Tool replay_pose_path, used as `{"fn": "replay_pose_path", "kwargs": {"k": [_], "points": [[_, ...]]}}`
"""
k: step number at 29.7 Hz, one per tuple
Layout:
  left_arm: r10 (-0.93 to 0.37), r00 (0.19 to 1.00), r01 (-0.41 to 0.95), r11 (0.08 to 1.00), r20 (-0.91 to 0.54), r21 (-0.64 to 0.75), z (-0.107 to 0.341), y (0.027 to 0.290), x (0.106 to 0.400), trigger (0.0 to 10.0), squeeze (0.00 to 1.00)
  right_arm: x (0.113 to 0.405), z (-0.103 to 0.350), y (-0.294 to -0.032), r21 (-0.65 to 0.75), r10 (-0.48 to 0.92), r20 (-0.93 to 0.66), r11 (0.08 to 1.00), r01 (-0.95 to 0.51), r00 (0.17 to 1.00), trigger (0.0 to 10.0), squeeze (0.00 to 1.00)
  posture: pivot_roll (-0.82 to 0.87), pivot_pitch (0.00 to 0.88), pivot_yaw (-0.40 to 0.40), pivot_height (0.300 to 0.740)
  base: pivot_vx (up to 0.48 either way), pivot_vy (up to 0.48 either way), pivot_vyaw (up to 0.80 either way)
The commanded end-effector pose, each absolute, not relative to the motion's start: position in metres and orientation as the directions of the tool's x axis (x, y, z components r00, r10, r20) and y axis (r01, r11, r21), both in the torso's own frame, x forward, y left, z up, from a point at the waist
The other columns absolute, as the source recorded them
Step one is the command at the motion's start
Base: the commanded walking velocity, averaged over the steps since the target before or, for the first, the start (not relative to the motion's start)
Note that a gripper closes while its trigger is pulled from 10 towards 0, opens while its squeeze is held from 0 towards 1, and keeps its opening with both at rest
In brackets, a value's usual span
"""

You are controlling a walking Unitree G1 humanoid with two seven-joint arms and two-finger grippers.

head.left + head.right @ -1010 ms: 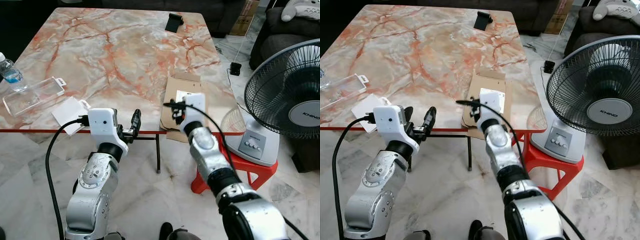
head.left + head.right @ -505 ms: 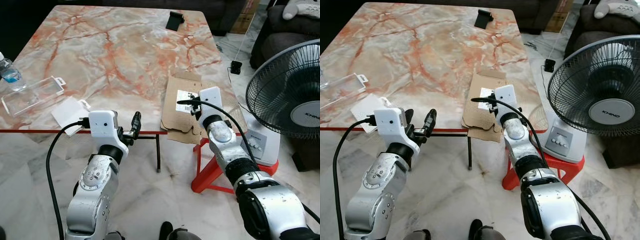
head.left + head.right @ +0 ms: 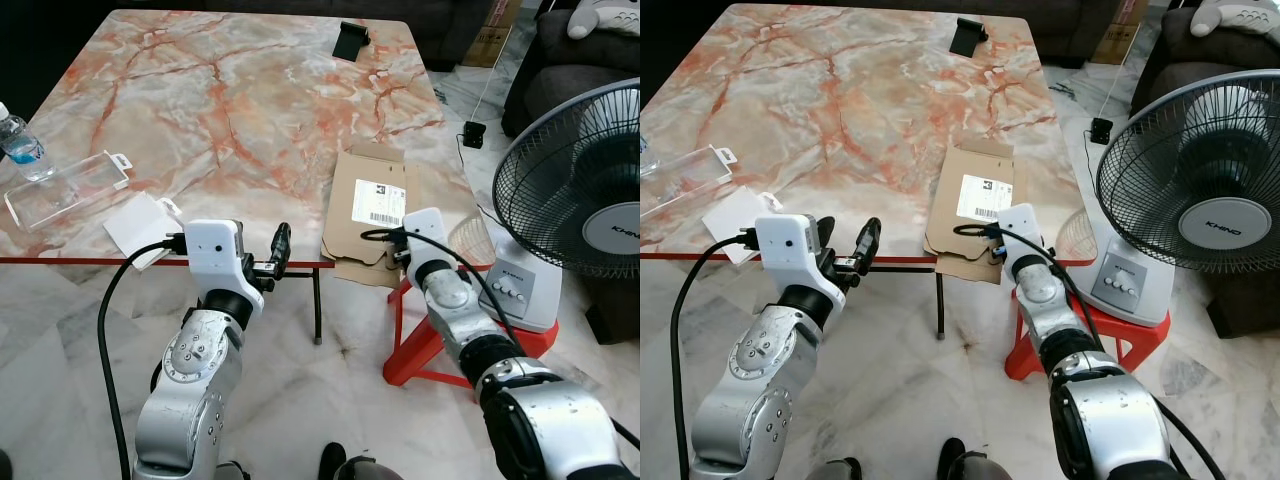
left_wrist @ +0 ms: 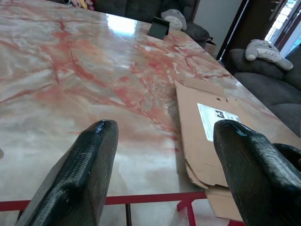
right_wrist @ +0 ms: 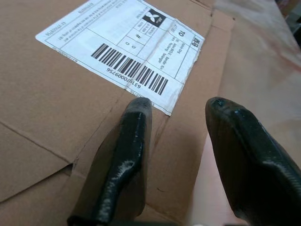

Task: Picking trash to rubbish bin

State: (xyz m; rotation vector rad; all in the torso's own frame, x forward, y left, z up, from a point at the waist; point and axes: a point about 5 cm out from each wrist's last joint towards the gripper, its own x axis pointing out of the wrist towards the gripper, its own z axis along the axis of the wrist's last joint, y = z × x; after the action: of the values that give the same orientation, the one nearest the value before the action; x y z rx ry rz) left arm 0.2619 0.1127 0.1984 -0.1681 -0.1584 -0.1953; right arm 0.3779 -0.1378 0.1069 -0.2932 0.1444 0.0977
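Note:
A flattened brown cardboard piece (image 3: 362, 215) with a white barcode label (image 3: 380, 203) lies at the marble table's (image 3: 230, 110) front right corner, hanging over the edge. My right gripper (image 5: 178, 106) is open at the cardboard's near edge, with its left black finger over it just short of the label and the right one past the cardboard's right edge. My left gripper (image 4: 164, 127) is open at the table's front edge, to the left of the cardboard (image 4: 207, 141), with nothing between its fingers.
A white paper packet (image 3: 140, 222), a clear plastic tray (image 3: 65, 190) and a water bottle (image 3: 20, 145) sit at the table's left front. A black stand (image 3: 348, 42) is at the far edge. A fan (image 3: 580, 190) on a red stool (image 3: 430, 340) stands on the right.
My right arm has swung right and come down from over the cardboard to its near edge, uncovering the barcode label. The left arm has barely moved.

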Motion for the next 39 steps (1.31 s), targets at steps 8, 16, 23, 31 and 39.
{"fn": "replay_pose_path", "kwargs": {"k": [8,16,23,31,39], "points": [[-0.172,0.968,0.201,0.967,0.185,-0.154,0.204,0.116,0.259,10.0,0.0,0.362,0.088,-0.102,-0.168,0.204,-0.152,0.959,-0.229,0.967,10.0,0.0,0.21,0.23,-0.069,0.74,0.0,0.0,0.0],[-0.179,0.967,0.209,0.964,0.183,-0.165,0.204,0.115,0.258,10.0,0.0,0.353,0.091,-0.071,-0.097,0.301,-0.076,0.947,-0.308,0.951,10.0,0.0,0.2,0.231,-0.07,0.74,0.0,0.0,0.0],[-0.175,0.969,0.205,0.963,0.172,-0.175,0.2,0.116,0.259,10.0,0.0,0.356,0.105,-0.062,-0.067,0.311,-0.002,0.948,-0.311,0.95,10.0,0.0,0.2,0.227,-0.07,0.74,0.0,0.0,0.0],[-0.07,0.993,0.09,0.972,0.097,-0.217,0.177,0.156,0.255,10.0,0.0,0.373,0.16,-0.094,-0.027,0.171,0.272,0.985,-0.17,0.947,10.0,0.0,0.19,0.223,-0.069,0.74,0.0,0.0,0.0],[-0.148,0.989,0.137,0.953,-0.021,-0.271,0.147,0.186,0.235,10.0,0.0,0.379,0.176,-0.118,-0.019,0.11,0.323,0.994,-0.109,0.94,10.0,0.0,0.18,0.216,-0.063,0.74,0.0,0.0,0.0]]}}
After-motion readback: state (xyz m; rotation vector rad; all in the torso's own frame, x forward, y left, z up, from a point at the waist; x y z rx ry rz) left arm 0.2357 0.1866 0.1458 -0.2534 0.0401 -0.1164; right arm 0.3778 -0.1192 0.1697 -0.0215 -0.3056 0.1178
